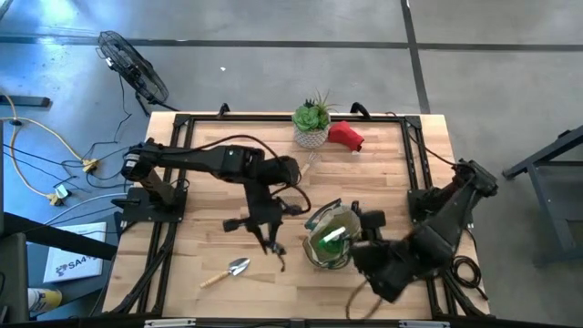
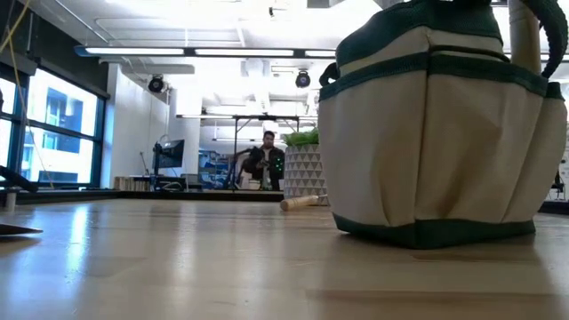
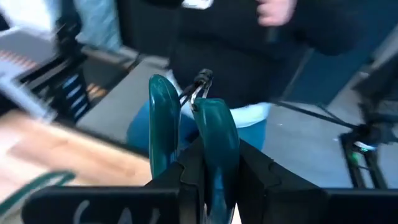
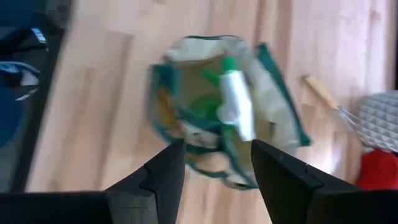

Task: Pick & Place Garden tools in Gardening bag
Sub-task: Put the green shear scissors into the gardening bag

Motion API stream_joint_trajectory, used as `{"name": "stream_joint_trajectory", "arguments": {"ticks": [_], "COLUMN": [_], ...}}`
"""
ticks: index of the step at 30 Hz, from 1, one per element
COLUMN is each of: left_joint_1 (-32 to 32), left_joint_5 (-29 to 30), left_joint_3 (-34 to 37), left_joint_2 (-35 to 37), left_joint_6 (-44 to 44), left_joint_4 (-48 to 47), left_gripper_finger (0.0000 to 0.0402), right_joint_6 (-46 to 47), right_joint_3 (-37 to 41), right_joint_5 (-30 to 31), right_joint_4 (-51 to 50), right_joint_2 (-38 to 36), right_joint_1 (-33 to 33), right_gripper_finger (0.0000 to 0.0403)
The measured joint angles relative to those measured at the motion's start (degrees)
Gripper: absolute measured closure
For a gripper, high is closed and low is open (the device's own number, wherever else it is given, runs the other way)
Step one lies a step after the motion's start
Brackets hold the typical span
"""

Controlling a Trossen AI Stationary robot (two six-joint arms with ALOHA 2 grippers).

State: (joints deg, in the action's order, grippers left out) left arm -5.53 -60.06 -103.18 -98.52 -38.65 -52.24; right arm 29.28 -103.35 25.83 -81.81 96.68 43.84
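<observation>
Gardening bag (image 1: 330, 239): tan canvas tote with dark green rim, standing upright near the table's (image 1: 209, 196) front edge; landmark for all entries below.

Spray bottle (image 4: 235, 102): green and white, inside the bag, lying tilted.

My left gripper (image 3: 205, 180): just left of the bag, above the table, fingers clamped on the teal-handled pruners (image 3: 189, 127), whose handles stick out between them.

My right gripper (image 4: 211, 177): above the bag's right side, fingers spread apart, holding nothing.

Trowel (image 1: 228, 271): silver blade, wooden handle, lying flat left of the bag, toward the front edge.

Red soft item (image 1: 346, 136): behind the bag, beside the potted plant (image 1: 311, 120).

Wooden-handled tool (image 4: 323, 93): on the table between bag and pot.
</observation>
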Motion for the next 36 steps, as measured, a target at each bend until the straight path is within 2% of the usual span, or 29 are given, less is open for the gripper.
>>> {"name": "stream_joint_trajectory", "arguments": {"ticks": [2, 8, 15, 21, 28, 36], "left_joint_1": [-0.1, -1.4, 0.7, 3.1, 1.4, -2.3], "left_joint_5": [-2.4, -0.7, -3.9, -5.4, -6.0, -1.8], "left_joint_3": [0.0, 0.1, 0.0, 0.2, 0.0, 0.1], "left_joint_2": [0.0, -1.3, -4.9, -7.0, -8.9, -9.2], "left_joint_6": [-3.1, -15.8, -27.1, -33.3, -37.9, -41.1], "left_joint_4": [-0.7, -3.1, -4.8, -8.0, -8.8, -8.4], "left_gripper_finger": [0.0348, 0.0348, 0.0356, 0.0356, 0.0356, 0.0356], "right_joint_6": [0.7, 0.9, 0.8, 0.9, 1.1, 2.2], "right_joint_3": [0.0, 0.0, 0.0, 0.0, 0.2, 0.2], "right_joint_5": [0.2, 4.0, 7.5, 9.0, 9.2, 8.8], "right_joint_4": [0.9, 5.8, 9.9, 11.2, 12.0, 12.0], "right_joint_2": [0.0, 0.0, 0.0, 0.0, 0.0, 0.1], "right_joint_1": [1.7, 5.2, 7.1, 7.1, 7.1, 7.3], "right_gripper_finger": [0.0227, 0.0227, 0.0227, 0.0227, 0.0227, 0.0227]}}
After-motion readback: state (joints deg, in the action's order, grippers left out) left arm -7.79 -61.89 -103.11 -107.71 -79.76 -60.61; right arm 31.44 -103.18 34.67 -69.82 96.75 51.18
